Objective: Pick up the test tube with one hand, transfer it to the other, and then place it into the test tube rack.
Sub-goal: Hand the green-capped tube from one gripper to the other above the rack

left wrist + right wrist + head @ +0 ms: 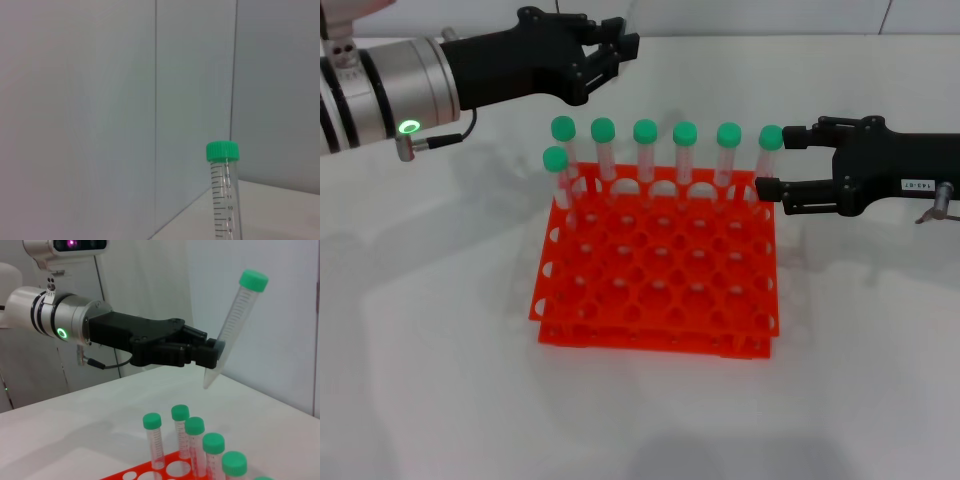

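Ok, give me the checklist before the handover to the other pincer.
1. Grip: left pincer shut on the test tube: ok, held near its pointed end, tilted.
2. Receiver: right pincer open: ok.
3. Closeness: right pincer near the test tube: not ok, it sits low by the far right corner of the test tube rack.
4. Right pincer clear of the rightmost racked tube: cannot tell.
5. Free rack holes: ok, many.

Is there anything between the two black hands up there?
In the head view, only bare white table and the green-capped tubes standing in the rack lie between the left hand, gripping the test tube, and the right hand.
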Motion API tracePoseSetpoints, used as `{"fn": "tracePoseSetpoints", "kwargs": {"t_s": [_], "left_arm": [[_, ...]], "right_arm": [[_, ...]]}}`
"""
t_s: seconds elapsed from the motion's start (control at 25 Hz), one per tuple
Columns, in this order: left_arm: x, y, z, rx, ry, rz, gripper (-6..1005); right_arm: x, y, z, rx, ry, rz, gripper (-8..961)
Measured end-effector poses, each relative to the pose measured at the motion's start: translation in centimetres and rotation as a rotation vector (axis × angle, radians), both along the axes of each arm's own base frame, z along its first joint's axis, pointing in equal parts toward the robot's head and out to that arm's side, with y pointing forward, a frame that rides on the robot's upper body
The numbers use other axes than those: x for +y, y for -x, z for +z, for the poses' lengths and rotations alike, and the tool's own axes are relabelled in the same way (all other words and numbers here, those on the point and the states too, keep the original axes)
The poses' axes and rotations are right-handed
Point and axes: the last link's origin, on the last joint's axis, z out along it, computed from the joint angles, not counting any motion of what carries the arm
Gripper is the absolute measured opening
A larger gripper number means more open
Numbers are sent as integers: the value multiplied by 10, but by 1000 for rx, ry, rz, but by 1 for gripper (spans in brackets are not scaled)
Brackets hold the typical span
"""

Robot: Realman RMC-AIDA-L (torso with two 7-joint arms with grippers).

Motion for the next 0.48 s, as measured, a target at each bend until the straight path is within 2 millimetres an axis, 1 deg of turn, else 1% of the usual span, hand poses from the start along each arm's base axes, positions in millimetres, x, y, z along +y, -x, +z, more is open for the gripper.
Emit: {"fn": "tracePoseSetpoints", "kwargs": {"t_s": [0.24, 0.48], "left_arm": [[-3, -3, -7, 8, 20, -20, 190], [-3, -2, -9, 11, 21, -21, 190]], "right_arm": [[0, 0, 0, 3, 1, -1, 811], [0, 0, 0, 3, 2, 0, 811]]}}
